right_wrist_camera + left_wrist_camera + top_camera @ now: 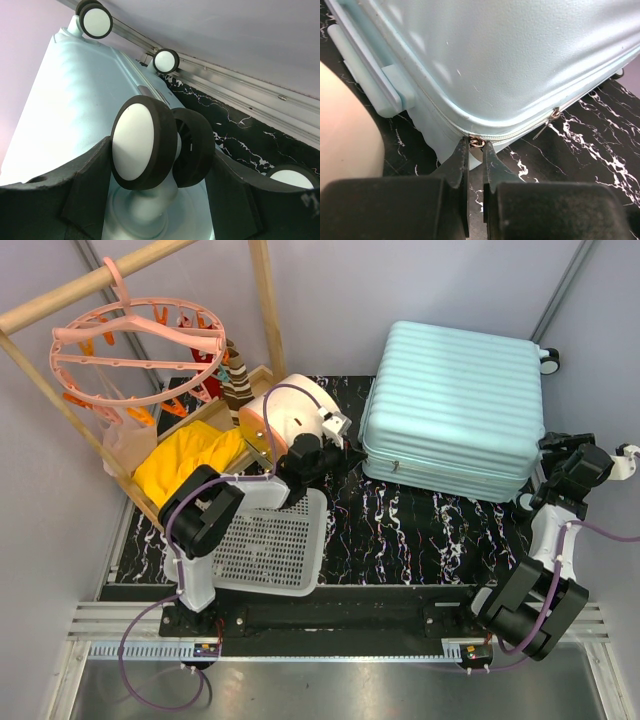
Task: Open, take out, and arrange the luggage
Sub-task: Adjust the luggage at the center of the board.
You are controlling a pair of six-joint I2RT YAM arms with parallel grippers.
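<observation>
The luggage (455,405), a pale mint-blue ribbed suitcase, lies flat and zipped shut on the black marble mat. At its near left corner, my left gripper (350,455) is shut on a small metal zipper pull (477,142), pinched between the fingertips (460,155) at the zip line. A second pull (547,122) hangs free further along the zip. My right gripper (545,475) is at the suitcase's right end. There its fingers (90,175) are closed around a black-and-white double wheel (145,142), touching it on both sides.
A white perforated basket (265,550) sits in front of the left arm. A cream-and-orange round container lies beside the suitcase's left edge. A yellow cloth (185,465) and a pink peg hanger (135,345) fill the wooden rack at left. Walls stand close behind and to the right.
</observation>
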